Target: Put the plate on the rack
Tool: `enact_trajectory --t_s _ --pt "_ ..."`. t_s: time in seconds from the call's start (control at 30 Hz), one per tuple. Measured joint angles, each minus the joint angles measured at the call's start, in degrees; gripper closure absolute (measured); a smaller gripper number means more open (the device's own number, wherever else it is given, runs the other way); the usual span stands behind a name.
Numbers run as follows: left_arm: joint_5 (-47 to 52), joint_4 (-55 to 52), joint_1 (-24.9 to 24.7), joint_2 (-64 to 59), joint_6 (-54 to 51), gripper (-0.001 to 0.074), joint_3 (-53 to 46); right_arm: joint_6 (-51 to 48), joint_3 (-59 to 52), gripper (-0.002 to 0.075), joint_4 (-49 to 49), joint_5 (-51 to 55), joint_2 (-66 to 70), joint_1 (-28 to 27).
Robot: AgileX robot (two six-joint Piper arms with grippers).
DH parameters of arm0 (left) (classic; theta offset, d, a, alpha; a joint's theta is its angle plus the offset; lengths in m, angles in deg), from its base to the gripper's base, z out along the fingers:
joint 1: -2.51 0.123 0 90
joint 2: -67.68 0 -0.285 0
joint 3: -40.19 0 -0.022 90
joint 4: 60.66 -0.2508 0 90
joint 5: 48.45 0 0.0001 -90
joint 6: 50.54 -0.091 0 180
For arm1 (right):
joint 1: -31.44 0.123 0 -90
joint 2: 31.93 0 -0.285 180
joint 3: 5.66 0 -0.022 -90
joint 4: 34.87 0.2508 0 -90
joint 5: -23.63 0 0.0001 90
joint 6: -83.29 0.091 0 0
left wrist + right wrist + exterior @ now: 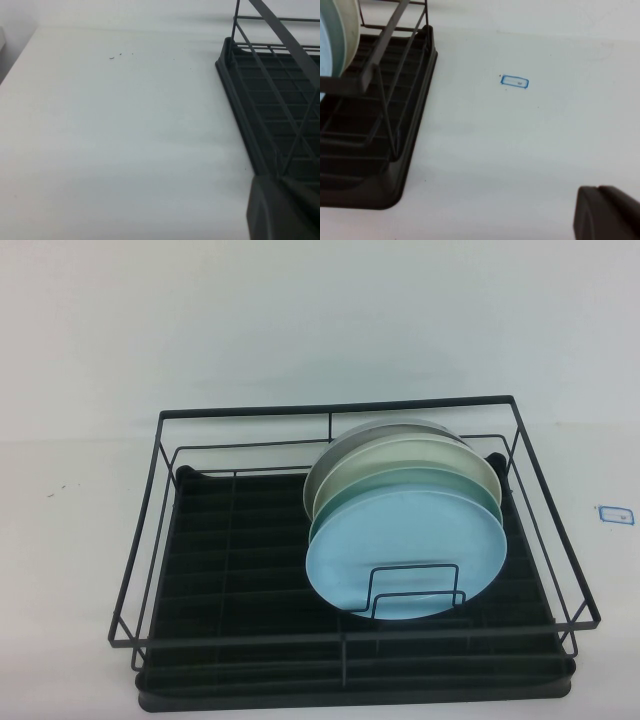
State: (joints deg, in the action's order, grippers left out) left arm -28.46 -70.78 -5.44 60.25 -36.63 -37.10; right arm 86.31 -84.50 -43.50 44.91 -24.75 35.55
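The sky-blue plate [400, 540] stands on edge in the right half of the black wire rack [240, 540], behind a small wire loop divider [415, 590]. It leans back on a mint-green, a cream and a grey plate. Neither arm shows in the high view. My left gripper [278, 200] is shut and empty, hovering over the table just outside the rack's [260, 100] left side. My right gripper [598, 192] is shut and empty over the table to the right of the rack [380, 125], where a sliver of the plate [323, 45] shows.
A small blue rectangle mark [615, 512] lies on the white table right of the rack, also seen as the blue mark [514, 82] in the right wrist view. The rack's left half holds nothing. White table surrounds the rack on both sides.
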Motion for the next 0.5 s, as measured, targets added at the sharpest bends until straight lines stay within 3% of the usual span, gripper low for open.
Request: enact_trajectory --t_s 0.5 --pt "0.0 0.0 1.6 0.0 0.0 0.0735 0.0 0.0 0.0 0.0728 0.0 0.0 0.0 0.0"
